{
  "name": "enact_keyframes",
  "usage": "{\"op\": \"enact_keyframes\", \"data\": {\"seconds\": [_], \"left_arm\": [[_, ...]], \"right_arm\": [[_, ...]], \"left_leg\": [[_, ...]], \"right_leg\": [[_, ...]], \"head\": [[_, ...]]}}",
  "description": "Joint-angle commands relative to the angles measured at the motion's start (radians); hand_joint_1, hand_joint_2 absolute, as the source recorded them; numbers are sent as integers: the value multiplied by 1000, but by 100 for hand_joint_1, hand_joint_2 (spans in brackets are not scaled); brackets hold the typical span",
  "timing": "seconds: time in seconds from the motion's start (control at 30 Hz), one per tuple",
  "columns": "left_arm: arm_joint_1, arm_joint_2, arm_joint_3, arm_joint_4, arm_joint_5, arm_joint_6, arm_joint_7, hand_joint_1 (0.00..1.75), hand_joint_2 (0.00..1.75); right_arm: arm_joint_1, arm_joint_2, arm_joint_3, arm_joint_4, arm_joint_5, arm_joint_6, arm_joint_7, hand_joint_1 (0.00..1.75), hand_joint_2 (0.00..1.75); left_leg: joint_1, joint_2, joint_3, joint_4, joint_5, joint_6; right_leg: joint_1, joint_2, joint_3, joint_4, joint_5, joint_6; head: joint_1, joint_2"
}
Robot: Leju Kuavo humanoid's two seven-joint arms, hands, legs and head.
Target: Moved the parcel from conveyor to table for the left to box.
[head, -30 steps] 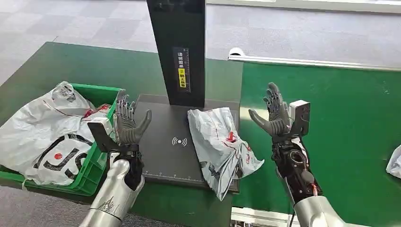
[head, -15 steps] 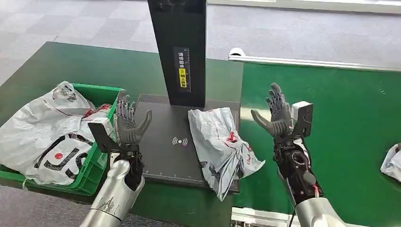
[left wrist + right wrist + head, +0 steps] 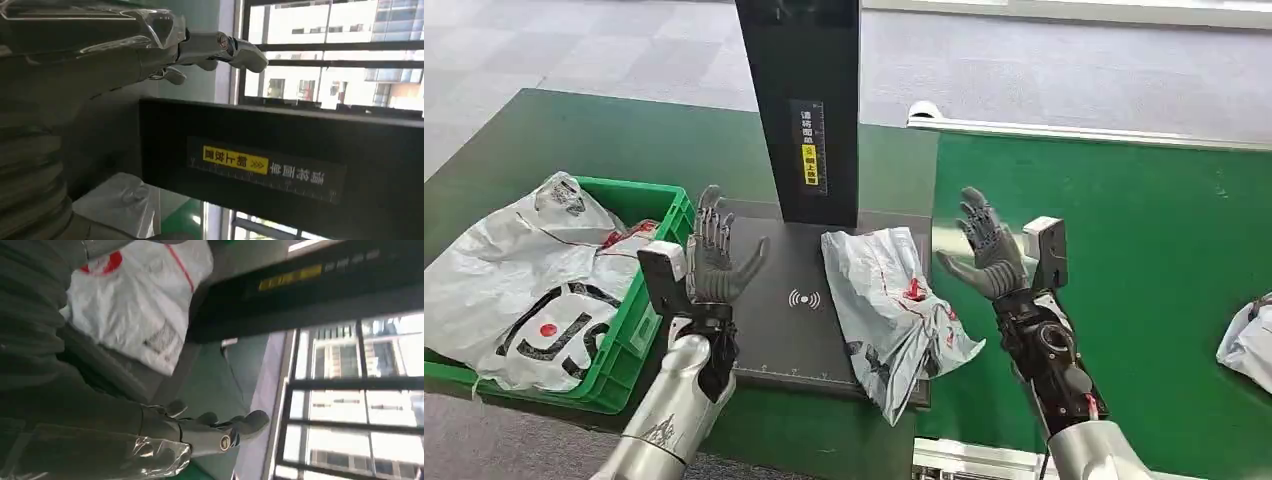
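- The parcel [image 3: 894, 310], a crumpled white mail bag with red marks, lies on the dark scanner plate [image 3: 774, 320] at the foot of the black post [image 3: 809, 110], its near corner hanging past the plate's near edge.
- The left hand [image 3: 714, 262] is raised over the left part of the plate, fingers apart and upright, holding nothing.
- The right hand [image 3: 986, 258] is raised just right of the parcel, near the edge of the green conveyor [image 3: 1144, 260], fingers spread and empty.
- The green box [image 3: 639, 315] sits to the left, already holding several white bags.
- The step in hand appears to be the pick-up: the parcel is on the table, so the left hand should reach right and low, close on the bag's bunched middle rather than a loose corner, and lift it clear of the box's wall before letting go.
- The right hand should stay off the bag to avoid dragging it.
- Against half a second earlier, both hands have shifted inward toward the parcel, the left moving right and slightly up, the right moving left.
- The other white bag [image 3: 1246, 340] at the far right of the conveyor has come further into view; the parcel itself has not moved.
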Motion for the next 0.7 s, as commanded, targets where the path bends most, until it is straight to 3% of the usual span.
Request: {"op": "enact_keyframes", "data": {"seconds": [0.03,0.17,0.27,0.37,0.5,0.7], "left_arm": [[-16,29,-275,-22,-215,-331,6,0,175],[-31,19,-282,3,-261,-321,51,0,175],[-50,26,-284,39,-338,-309,29,0,175],[-58,26,-326,35,-478,-212,-16,0,175],[-74,22,-413,60,-607,-237,27,0,175],[-99,4,-445,128,-678,-258,56,0,175]], "right_arm": [[-97,-4,-8,125,78,-152,-49,0,175],[-82,-1,2,125,121,-169,-65,0,175],[-65,7,-10,105,137,-196,-78,0,175],[-54,3,-21,91,144,-217,-79,0,175],[-44,1,-34,80,145,-236,-70,0,175],[-44,1,-42,73,149,-242,-61,0,175]], "left_leg": [[0,1,2,0,-1,0],[0,-3,1,0,0,0],[1,1,7,-2,-2,0],[1,0,5,-2,-1,-1],[1,-1,3,0,-1,0],[2,-2,6,-2,-1,0]], "right_leg": [[1,1,2,0,0,-1],[0,-3,3,-1,-1,0],[2,1,9,-4,-1,-1],[1,-1,5,-2,0,-2],[1,-1,4,-2,0,-1],[2,-2,8,-4,-1,-1]], "head": [[0,0],[0,0],[0,0],[0,0],[0,0],[0,0]]}}
